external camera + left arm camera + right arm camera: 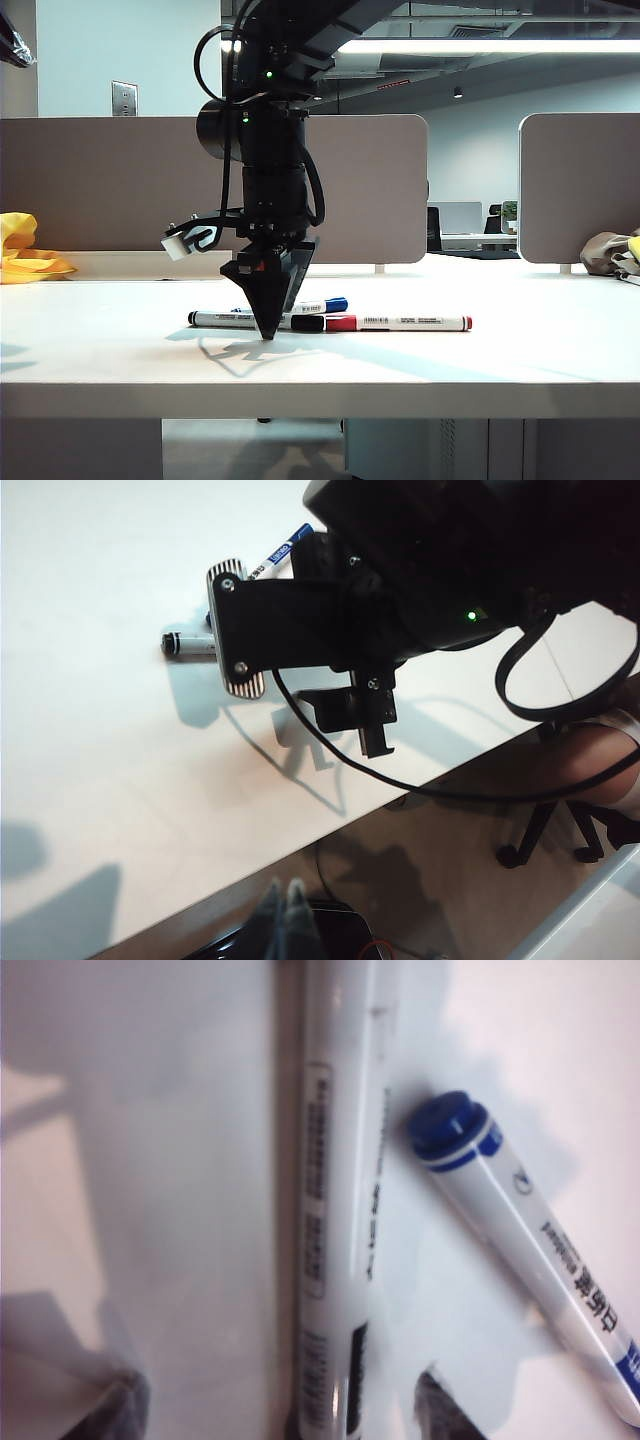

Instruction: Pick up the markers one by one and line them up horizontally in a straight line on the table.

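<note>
- A yellow cloth point(25, 255) lies at the far left edge of the table point(100, 350), up against the grey divider point(100, 180).
- The left gripper point(285, 920) shows in its own wrist view and barely at the top left corner of the exterior view. It hangs off the table, past the front edge and above the floor. Its fingers are pressed together with nothing between them.
- The black marker point(225, 319) lies flat near the middle of the table, parallel to the front edge, with its cap at its right end.
- The right gripper point(268, 333) points straight down over the black marker, left of the table's middle, its tips at the surface or just above it. In the right wrist view its fingertips point(125, 1400) stand well apart on either side of the white barrel. There is a gap on each side, so the jaws are released and grip nothing.
- The blue marker point(325, 306) lies just behind the black one, toward the far edge, partly hidden by the gripper. Its blue end points right. It sits at a slant to the black marker and near it; I cannot tell if they touch.
- The red marker point(410, 322) lies right of the black one, end to end with it. The red cap meets the black cap, and the two form one straight line along the table.
- A grey bundle of cloth point(610, 250) sits at the far right edge.
</note>
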{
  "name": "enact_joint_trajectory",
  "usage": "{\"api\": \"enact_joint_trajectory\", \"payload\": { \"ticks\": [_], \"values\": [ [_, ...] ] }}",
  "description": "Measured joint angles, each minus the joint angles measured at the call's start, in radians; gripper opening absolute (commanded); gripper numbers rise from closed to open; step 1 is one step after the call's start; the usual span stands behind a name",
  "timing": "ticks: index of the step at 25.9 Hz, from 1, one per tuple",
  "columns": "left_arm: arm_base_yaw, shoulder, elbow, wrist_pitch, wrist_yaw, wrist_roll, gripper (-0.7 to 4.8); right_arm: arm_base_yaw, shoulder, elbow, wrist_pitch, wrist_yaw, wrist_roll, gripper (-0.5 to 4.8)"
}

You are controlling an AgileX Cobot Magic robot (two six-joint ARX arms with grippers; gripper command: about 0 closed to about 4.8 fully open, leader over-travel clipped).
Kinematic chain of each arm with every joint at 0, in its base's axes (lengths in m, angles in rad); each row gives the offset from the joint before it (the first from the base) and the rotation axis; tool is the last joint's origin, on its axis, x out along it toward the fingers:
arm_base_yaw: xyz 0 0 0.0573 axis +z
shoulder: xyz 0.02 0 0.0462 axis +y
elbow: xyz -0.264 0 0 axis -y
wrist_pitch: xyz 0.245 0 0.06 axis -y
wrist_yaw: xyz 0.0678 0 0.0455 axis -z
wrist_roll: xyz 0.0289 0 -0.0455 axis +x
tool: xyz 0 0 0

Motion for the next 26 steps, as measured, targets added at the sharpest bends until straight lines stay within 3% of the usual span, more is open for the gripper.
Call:
{"api": "enact_joint_trajectory", "payload": {
  "ticks": [11,14,15,16,26],
  "values": [
    [0.0,0.0,0.0,0.0,0.0,0.0,-0.05,0.0,-0.005,0.005,0.049,0.019,0.0,3.39],
    [0.0,0.0,0.0,0.0,0.0,0.0,-0.05,-0.001,-0.008,0.084,0.043,0.028,0.0,3.35],
    [0.0,0.0,0.0,0.0,0.0,0.0,-0.05,-0.003,-0.015,0.134,0.041,0.037,0.002,3.26],
    [0.0,0.0,0.0,0.0,0.0,0.0,-0.05,-0.008,-0.021,0.156,0.04,0.037,0.011,2.84],
    [0.0,0.0,0.0,-0.001,0.0,0.0,-0.05,-0.14,-0.021,0.23,-0.002,0.041,0.116,2.61]
  ]
}}
